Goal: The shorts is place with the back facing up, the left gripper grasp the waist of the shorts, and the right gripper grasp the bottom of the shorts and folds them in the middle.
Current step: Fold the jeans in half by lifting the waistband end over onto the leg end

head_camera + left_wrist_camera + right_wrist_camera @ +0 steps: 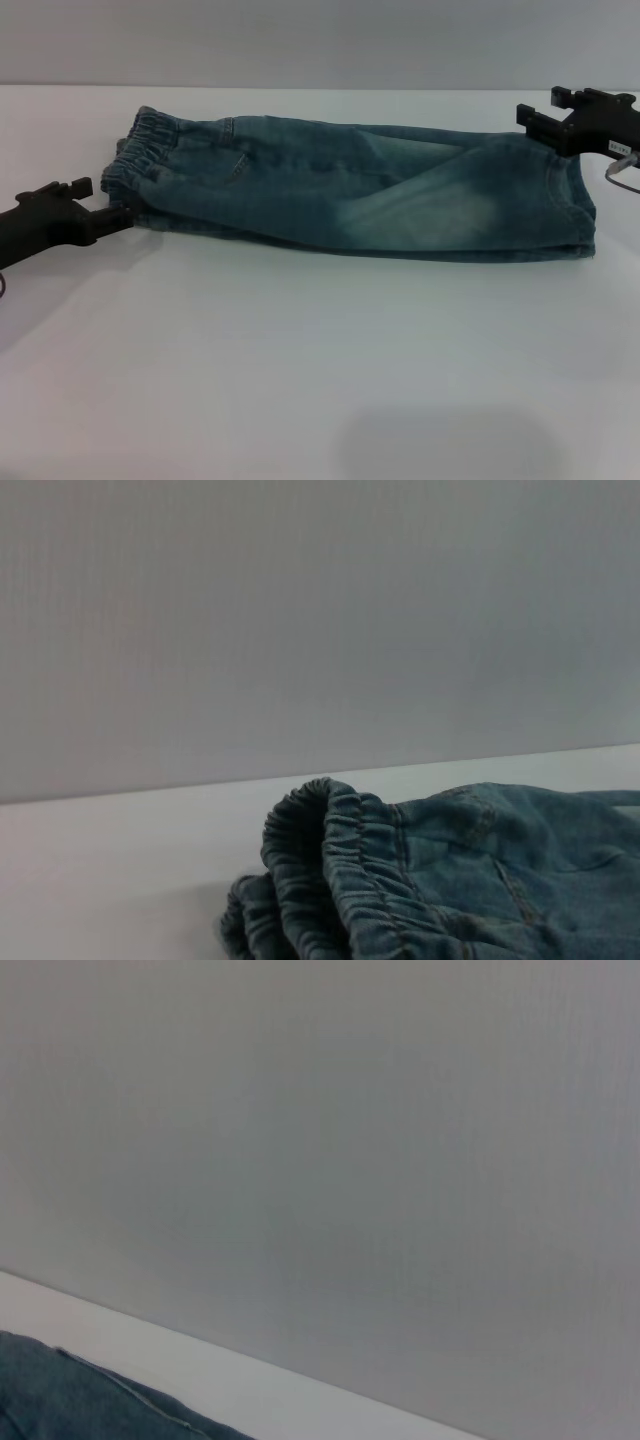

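Shorts (360,190) folded lengthwise; left tool (105,212) at waist.

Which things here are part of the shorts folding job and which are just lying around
Part of the job:
- the shorts
- the waist of the shorts
- the bottom of the shorts
- the left gripper, at the waist
- the right gripper, at the bottom

Just there:
- white table; nothing else lying about

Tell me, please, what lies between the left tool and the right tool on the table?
In the head view, only the shorts lie between them, spanning from the waist beside the left tool to the bottom below the right tool.
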